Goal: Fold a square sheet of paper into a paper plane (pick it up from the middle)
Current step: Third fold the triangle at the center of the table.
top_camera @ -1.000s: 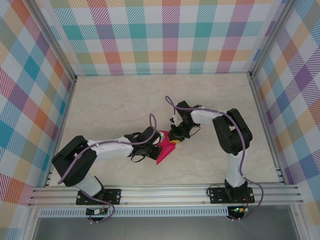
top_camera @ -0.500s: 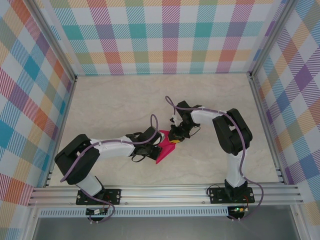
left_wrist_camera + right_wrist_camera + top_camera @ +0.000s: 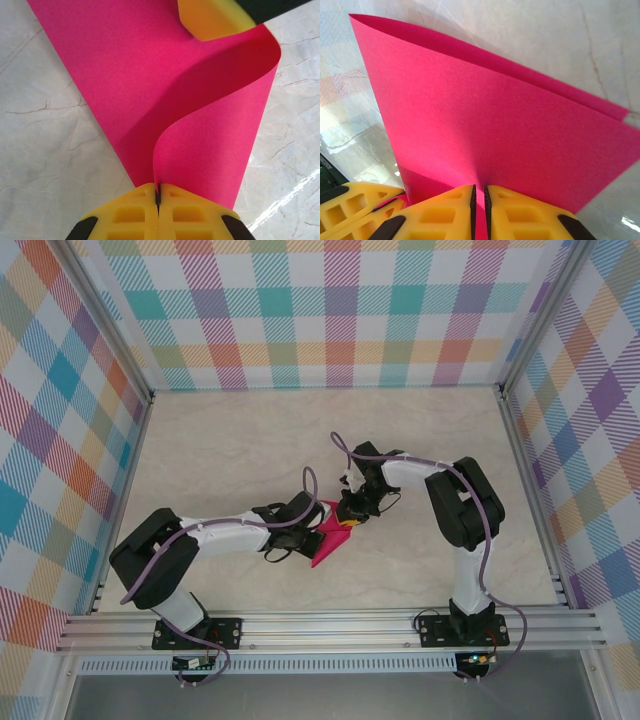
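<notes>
Magenta paper sheet (image 3: pixel 328 542) — folded over, curving, on the marble-look worktop (image 3: pixel 230 450). Left end effector (image 3: pixel 158 192) pinched tight on one edge; right end effector (image 3: pixel 479 194) slightly open at another.

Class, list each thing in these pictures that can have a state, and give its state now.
left gripper: shut, pinching the sheet's edge.
right gripper: slightly open at the sheet.
square sheet of paper: doubled over, bent in a curve, held by the left gripper.
</notes>
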{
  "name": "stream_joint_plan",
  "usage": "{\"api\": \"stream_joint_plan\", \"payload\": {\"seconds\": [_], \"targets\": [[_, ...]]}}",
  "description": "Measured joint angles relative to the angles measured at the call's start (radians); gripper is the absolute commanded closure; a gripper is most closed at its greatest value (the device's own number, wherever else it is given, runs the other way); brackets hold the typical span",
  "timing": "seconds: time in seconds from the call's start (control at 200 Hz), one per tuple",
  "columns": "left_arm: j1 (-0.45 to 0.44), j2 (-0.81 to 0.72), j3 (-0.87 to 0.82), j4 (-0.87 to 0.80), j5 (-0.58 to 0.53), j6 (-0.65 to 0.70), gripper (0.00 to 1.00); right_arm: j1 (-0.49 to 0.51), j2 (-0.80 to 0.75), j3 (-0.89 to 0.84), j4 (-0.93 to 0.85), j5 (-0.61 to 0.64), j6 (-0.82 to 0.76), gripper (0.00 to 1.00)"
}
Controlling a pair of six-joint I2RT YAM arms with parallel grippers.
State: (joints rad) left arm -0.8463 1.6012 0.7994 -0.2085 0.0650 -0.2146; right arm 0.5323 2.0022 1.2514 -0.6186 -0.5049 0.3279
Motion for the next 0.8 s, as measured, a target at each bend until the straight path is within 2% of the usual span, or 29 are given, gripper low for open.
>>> {"api": "stream_joint_plan", "payload": {"seconds": [0.63,0.805], "targets": [[0.0,0.013,-0.006,0.011,-0.023,-0.005,1.0,0.0,-0.002,0.0,0.004,0.0,0.019,0.82],[0.0,0.01,-0.018,0.032,-0.023,-0.009,1.0,-0.012,-0.072,0.0,0.015,0.044,0.061,0.8]]}}
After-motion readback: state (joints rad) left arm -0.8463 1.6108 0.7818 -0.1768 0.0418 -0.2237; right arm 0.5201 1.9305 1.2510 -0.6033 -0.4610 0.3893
